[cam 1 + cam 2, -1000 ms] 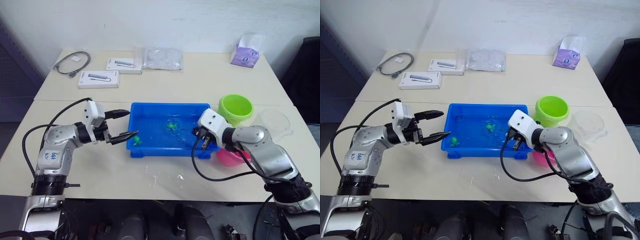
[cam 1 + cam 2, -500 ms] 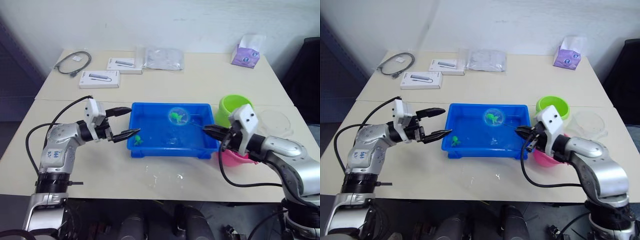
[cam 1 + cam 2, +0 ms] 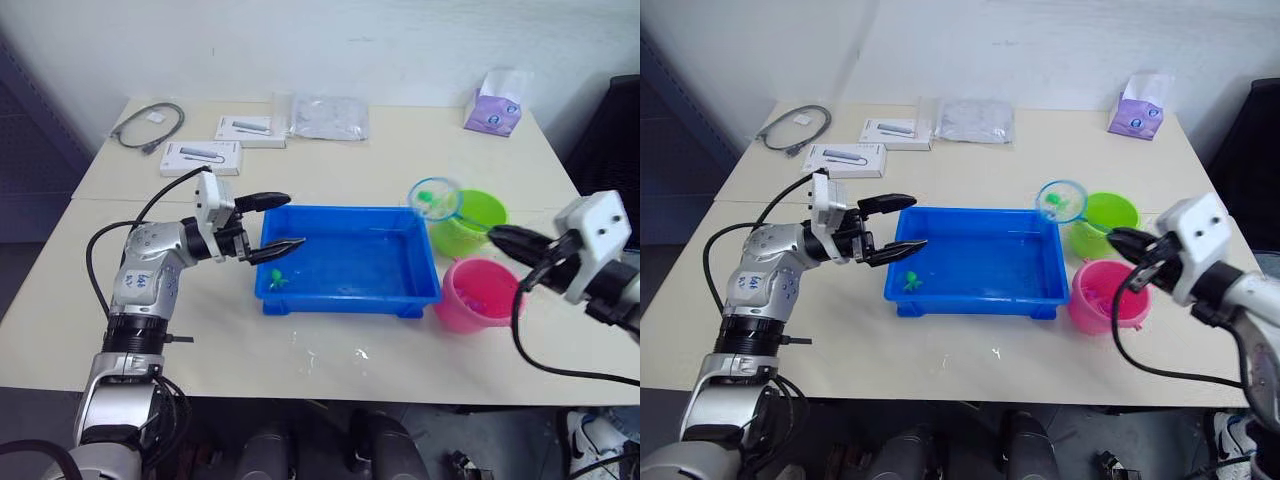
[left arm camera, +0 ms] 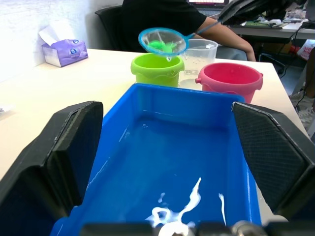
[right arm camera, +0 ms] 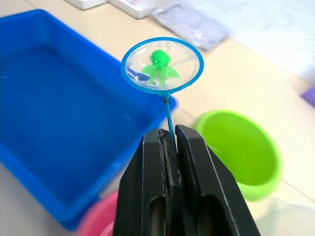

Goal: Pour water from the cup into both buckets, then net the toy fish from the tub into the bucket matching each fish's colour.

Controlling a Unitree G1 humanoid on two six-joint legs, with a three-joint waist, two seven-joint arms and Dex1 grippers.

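The right gripper (image 5: pixel 168 142) is clamped on the thin handle of the net (image 5: pixel 162 64), the stick pinched between its two black fingers (image 5: pixel 194 162) and running out from their tips toward the left. The blue-rimmed hoop is held in the air over the gap between the tub's far right corner and the lime green bucket (image 3: pixel 470 222), just beside the bucket's left rim. A bright green toy fish (image 5: pixel 158 68) lies in the mesh of the hoop, well ahead of the fingertips.

The blue tub (image 3: pixel 345 297) sits in the middle of the table with water in it. A second green fish (image 3: pixel 278 281) rests in its near left corner. The pink bucket (image 3: pixel 474 295) stands just right of the tub's near right corner, nearer than the green bucket, with something pink inside it. The clear cup (image 4: pixel 199 52) stands on the far side of the two buckets as the left wrist view shows it.

The left gripper (image 3: pixel 279 221) hangs with its fingers spread wide over the tub's left rim, holding nothing; the green fish in the tub lies just below and near its nearer fingertip.

At the far side of the table lie a grey coiled cable (image 3: pixel 146 125), two white boxes (image 3: pixel 200 158), a clear plastic bag (image 3: pixel 322 115) and a purple tissue pack (image 3: pixel 495 103).
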